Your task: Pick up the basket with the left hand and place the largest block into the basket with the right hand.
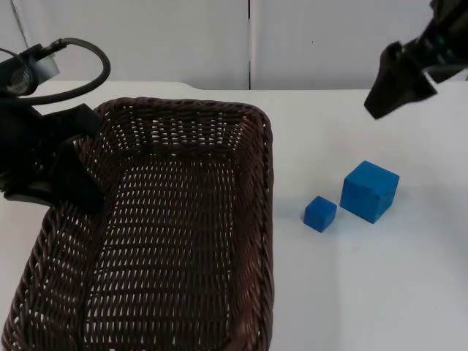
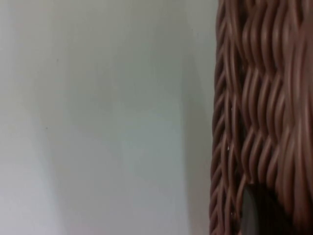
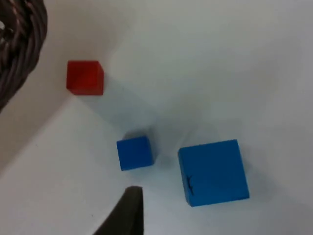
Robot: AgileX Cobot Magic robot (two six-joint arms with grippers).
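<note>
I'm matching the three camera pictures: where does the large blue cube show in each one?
Top view: the large blue cube sits on the white table, right of the small blue cube.
Left wrist view: not in it.
Right wrist view: the large blue cube lies beside the small blue cube, the shared landmark.

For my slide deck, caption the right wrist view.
Right gripper hovers above large blue block, small blue block and red block.

Soft even light, faint shadows
</note>
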